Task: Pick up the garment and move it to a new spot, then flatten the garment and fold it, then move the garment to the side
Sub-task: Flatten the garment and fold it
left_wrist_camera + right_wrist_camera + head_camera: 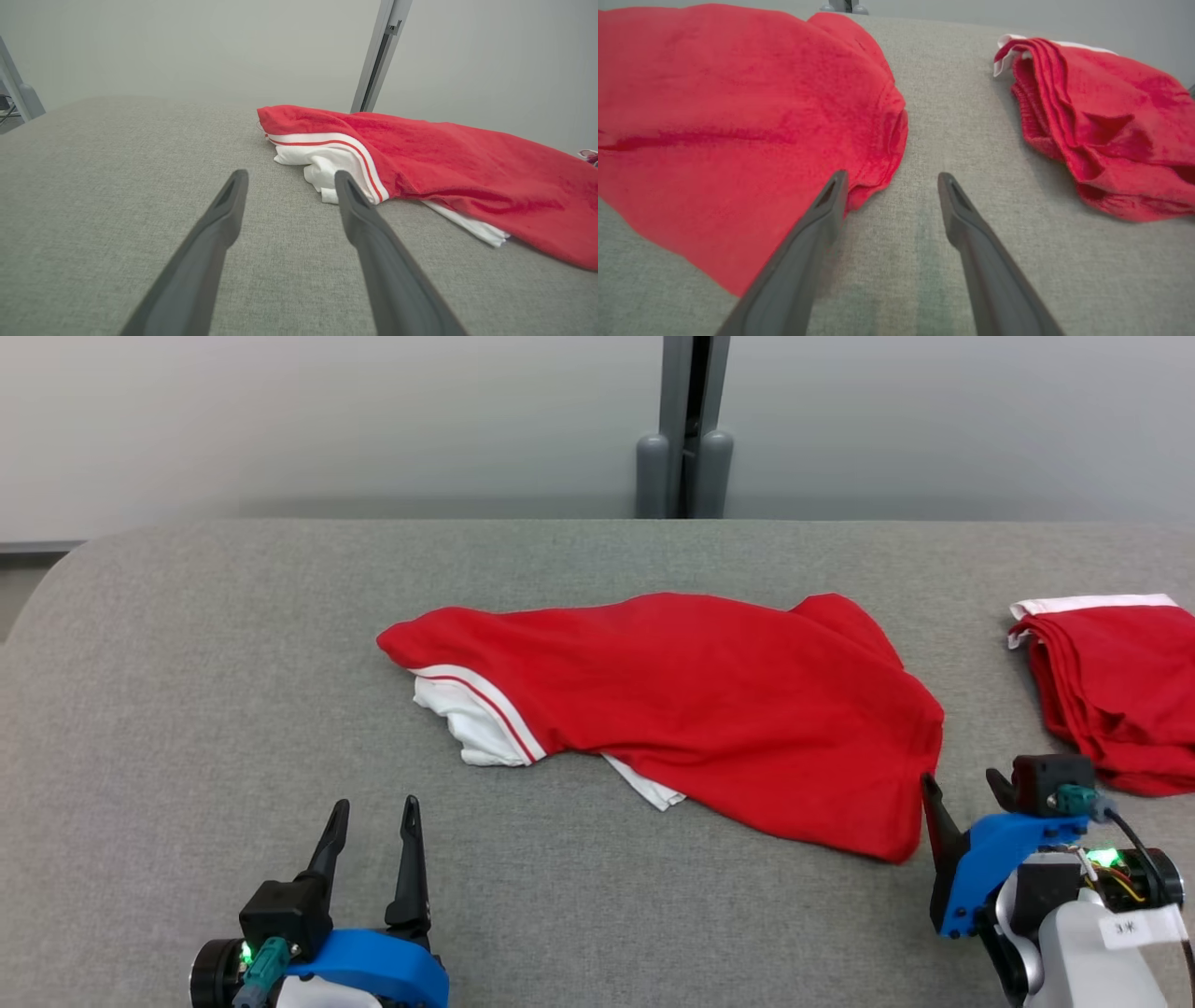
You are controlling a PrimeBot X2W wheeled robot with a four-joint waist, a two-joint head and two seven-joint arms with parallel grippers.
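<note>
A red garment [691, 700] with white trim lies crumpled across the middle of the grey table [233, 644]. Its white-striped end [336, 158] points toward my left side. At the lower left my left gripper [373, 817] stands open, short of the garment with bare cloth between them. In the left wrist view the left gripper [289, 179] has nothing between its fingers. My right gripper [966, 789] is open beside the garment's near right corner [873, 182]. The right gripper [889, 179] has its left finger just at that hem and holds nothing.
A second red garment [1116, 681] with a white edge lies bunched at the table's right edge, also seen as red cloth [1106, 121] right of my right fingers. A grey post [686, 429] stands behind the table against a pale wall.
</note>
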